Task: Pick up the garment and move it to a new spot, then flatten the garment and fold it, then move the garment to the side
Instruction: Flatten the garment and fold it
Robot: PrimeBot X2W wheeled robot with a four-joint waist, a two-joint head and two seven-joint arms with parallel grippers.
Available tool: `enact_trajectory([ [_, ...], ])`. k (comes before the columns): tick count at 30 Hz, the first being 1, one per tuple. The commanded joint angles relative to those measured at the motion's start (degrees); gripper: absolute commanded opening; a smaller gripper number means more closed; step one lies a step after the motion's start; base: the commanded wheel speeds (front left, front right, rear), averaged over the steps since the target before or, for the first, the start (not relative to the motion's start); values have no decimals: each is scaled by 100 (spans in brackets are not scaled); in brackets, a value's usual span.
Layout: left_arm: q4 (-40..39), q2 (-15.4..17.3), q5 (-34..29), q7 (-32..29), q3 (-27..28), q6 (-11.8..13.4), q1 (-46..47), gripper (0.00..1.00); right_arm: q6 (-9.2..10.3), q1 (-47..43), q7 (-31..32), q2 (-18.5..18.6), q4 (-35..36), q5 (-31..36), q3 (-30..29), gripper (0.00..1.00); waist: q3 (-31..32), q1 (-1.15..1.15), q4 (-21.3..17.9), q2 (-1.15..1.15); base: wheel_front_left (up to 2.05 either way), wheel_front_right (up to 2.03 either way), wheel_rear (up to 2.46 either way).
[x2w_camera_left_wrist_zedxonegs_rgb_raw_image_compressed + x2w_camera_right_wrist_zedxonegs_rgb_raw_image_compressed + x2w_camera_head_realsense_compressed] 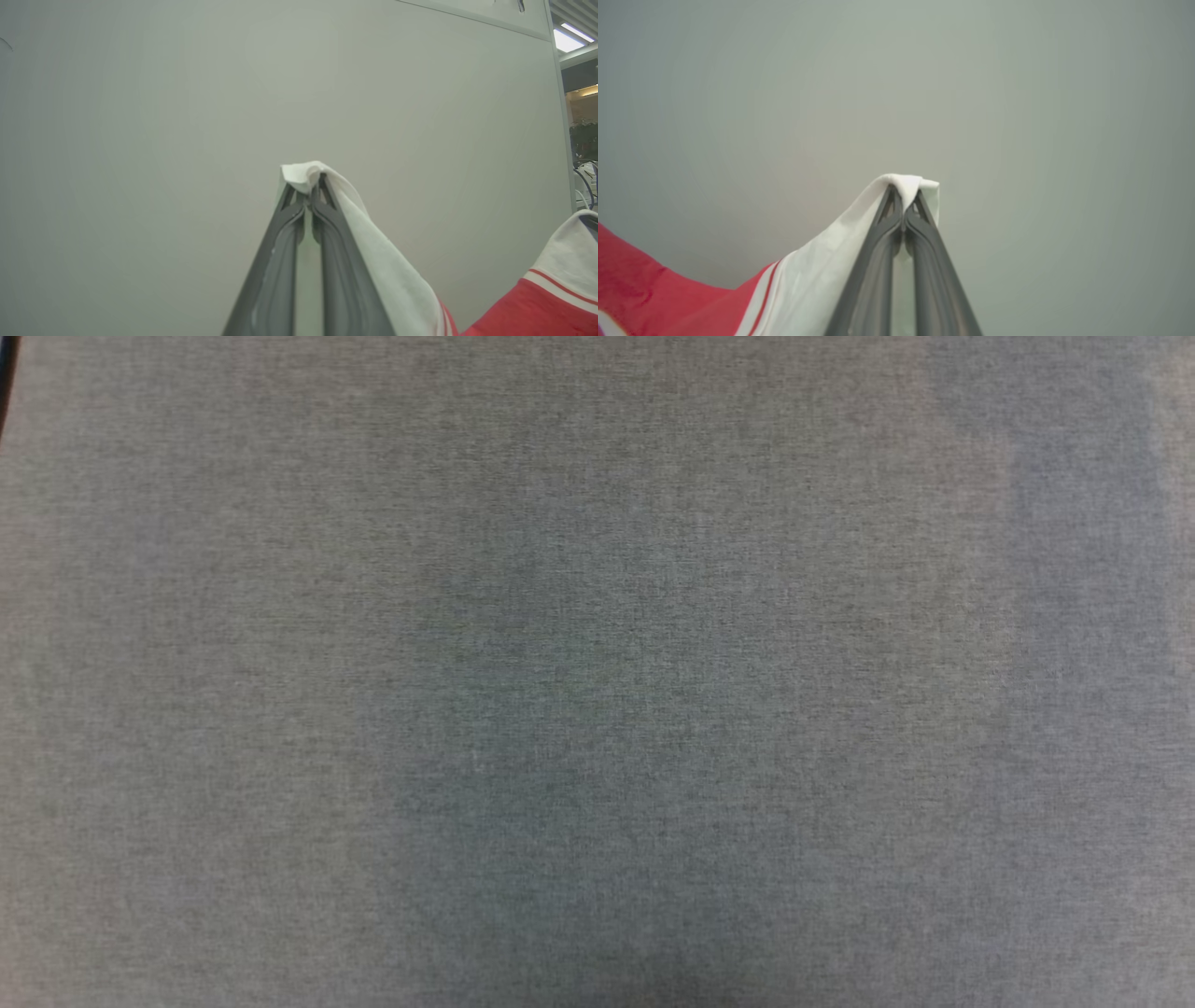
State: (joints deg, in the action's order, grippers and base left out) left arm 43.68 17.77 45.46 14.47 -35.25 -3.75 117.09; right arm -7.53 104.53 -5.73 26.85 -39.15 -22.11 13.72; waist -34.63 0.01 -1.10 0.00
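**A:** Where do we have the garment?

**B:** It hangs in front of the pale wall. Our left gripper is pinched tight on a bunched tuft of white sleeve. Our right gripper is clamped the same way on another white tuft. The red cloth sags between the two, lower against that wall than either tip.

**A:** What can go wrong from here?

**B:** We judge slipping to be the main risk. Each pinch takes only a small wad at the very fingertips, with a little cloth peeking past. If we pull our arms apart to spread the shirt, or swing it sharply, a tuft could creep out and that side would drop. If we lower it slack, the sagging middle would likely land first and tuck under itself, leaving creases to flatten out. We also cannot tell how low the hem hangs, so it may drag.

**A:** And the materials?

**B:** The fabric looks soft, thin and matte. The white sleeves fall in long smooth folds and are edged by narrow red-and-white stripes where they meet the red body. Our fingers are long, dark grey and hard-looking, hollowed along their length and tapering to points. The wall is flat, smooth and featureless. Below our head lies a grey surface with a fine heathered weave.
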Motion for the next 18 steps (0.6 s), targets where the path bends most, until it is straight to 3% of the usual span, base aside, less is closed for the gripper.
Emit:
enact_trajectory([
  [1, 70, -27, -45, 32, 17, -25, 150, 0, 4, 186, -63, -52, -156, 74, 94, 0, -83, -1, -73, 0, 0, 0, 0],
  [9, 422, -73, -41, 48, 101, -145, 41, 0, 4, 504, -437, -269, -1068, 12, 515, 0, -343, -1, -58, 0, 0, 0, 0],
  [18, 191, 54, -163, 51, 516, -263, -1321, 0, 4, -402, -882, -555, -1577, -356, 909, 0, -298, -1, -38, 0, 0, 0, 0],
])
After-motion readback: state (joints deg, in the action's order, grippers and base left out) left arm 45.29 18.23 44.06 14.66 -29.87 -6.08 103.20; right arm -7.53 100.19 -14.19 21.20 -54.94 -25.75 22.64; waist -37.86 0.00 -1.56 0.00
